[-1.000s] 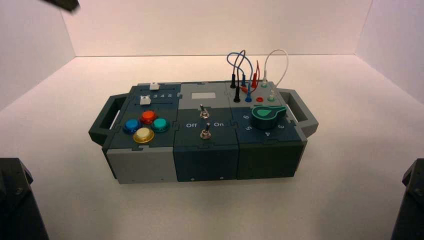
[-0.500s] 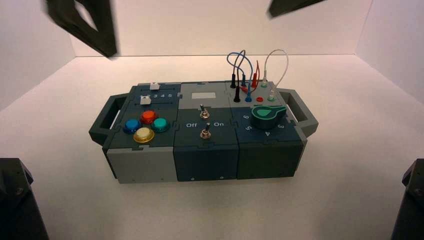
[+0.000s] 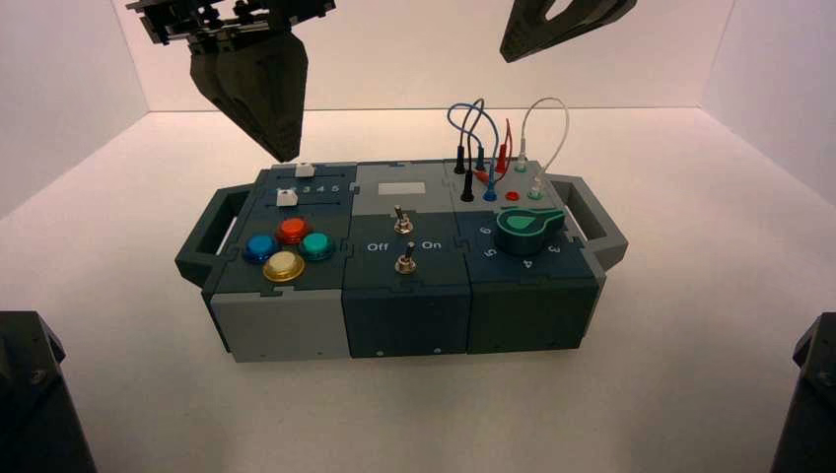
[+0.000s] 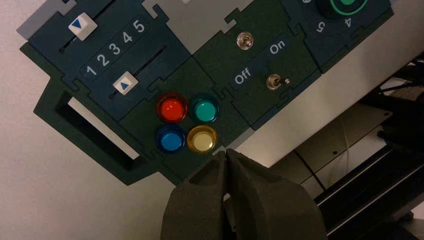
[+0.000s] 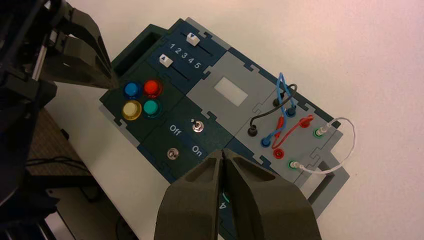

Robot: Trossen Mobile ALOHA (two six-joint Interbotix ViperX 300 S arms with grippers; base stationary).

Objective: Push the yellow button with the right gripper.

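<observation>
Box: landmark, standing on the worktop, open surface along its front edge. Left gripper: above the box's left part, jaws closed. Right gripper: above the box's right part, jaws closed. Yellow button: box's front-left, near the front edge, untouched.

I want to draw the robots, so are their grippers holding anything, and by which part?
Nothing is held: the left gripper and the right gripper are both shut on nothing.
</observation>
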